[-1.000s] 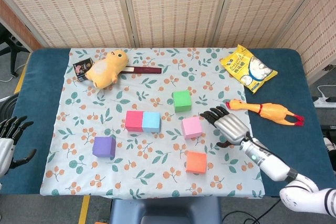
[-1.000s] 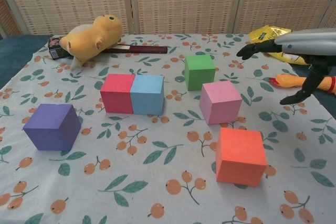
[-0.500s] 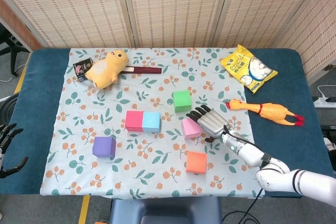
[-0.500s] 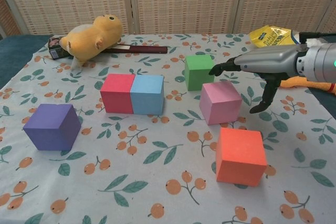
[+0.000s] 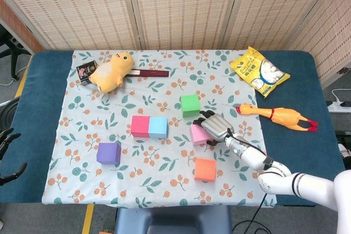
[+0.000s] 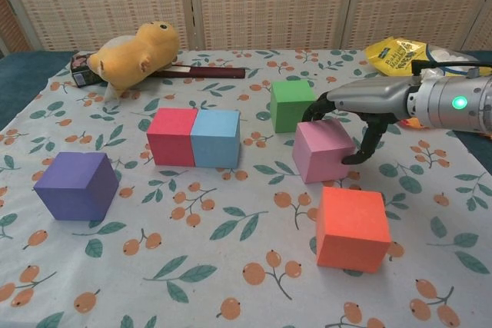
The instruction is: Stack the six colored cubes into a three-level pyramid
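Note:
The pink cube (image 5: pixel 196 135) (image 6: pixel 321 150) rests on the floral cloth, and my right hand (image 5: pixel 215 126) (image 6: pixel 360 107) wraps it: fingers hooked over its far top edge, thumb against its right side. The green cube (image 5: pixel 190 104) (image 6: pixel 290 104) stands just behind it, close to the fingers. An orange cube (image 5: pixel 205 169) (image 6: pixel 351 228) lies in front. The red cube (image 5: pixel 140 126) (image 6: pixel 172 136) and the blue cube (image 5: pixel 158 127) (image 6: pixel 216 138) sit side by side, touching. Alone at front left is a purple cube (image 5: pixel 108 153) (image 6: pixel 76 185). My left hand (image 5: pixel 6 154) hangs off the table's left edge, fingers apart, holding nothing.
A yellow plush toy (image 5: pixel 111 70) (image 6: pixel 135 54), a dark box (image 5: pixel 85 71) and a dark red strip (image 5: pixel 148 73) lie at the back left. A yellow snack bag (image 5: pixel 258 71) and a rubber chicken (image 5: pixel 277 115) lie to the right, on the blue table (image 5: pixel 44 91).
My right hand has come down and left from beside the pink cube and has curled its fingers and thumb around it. The left hand has shifted slightly left at the table's edge. No cube has moved.

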`<move>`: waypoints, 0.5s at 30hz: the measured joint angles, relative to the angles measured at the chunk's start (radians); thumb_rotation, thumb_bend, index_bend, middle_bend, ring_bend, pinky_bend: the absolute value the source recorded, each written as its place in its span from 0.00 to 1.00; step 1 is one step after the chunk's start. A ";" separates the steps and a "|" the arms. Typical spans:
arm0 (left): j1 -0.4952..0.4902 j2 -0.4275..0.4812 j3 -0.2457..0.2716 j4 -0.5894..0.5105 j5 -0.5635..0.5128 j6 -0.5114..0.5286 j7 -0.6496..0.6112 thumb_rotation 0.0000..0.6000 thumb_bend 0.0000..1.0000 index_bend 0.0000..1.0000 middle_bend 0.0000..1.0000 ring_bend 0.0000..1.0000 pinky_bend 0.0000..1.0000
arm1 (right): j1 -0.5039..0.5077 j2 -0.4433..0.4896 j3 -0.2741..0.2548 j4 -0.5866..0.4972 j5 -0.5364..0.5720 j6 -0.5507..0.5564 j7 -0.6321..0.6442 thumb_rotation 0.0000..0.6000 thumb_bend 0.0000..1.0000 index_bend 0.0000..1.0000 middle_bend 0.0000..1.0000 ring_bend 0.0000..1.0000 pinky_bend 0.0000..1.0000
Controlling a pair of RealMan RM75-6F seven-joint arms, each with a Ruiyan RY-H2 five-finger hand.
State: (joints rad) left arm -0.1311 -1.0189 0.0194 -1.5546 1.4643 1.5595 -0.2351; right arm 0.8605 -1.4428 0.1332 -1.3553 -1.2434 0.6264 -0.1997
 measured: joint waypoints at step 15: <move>0.034 0.008 -0.018 -0.011 0.026 0.011 0.001 1.00 0.28 0.19 0.08 0.02 0.07 | 0.058 -0.059 0.064 -0.026 0.265 0.022 -0.061 1.00 0.26 0.42 0.40 0.21 0.22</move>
State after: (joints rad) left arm -0.0972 -1.0113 0.0014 -1.5656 1.4903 1.5707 -0.2338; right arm 0.9189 -1.5022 0.1971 -1.3810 -0.9786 0.6483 -0.2610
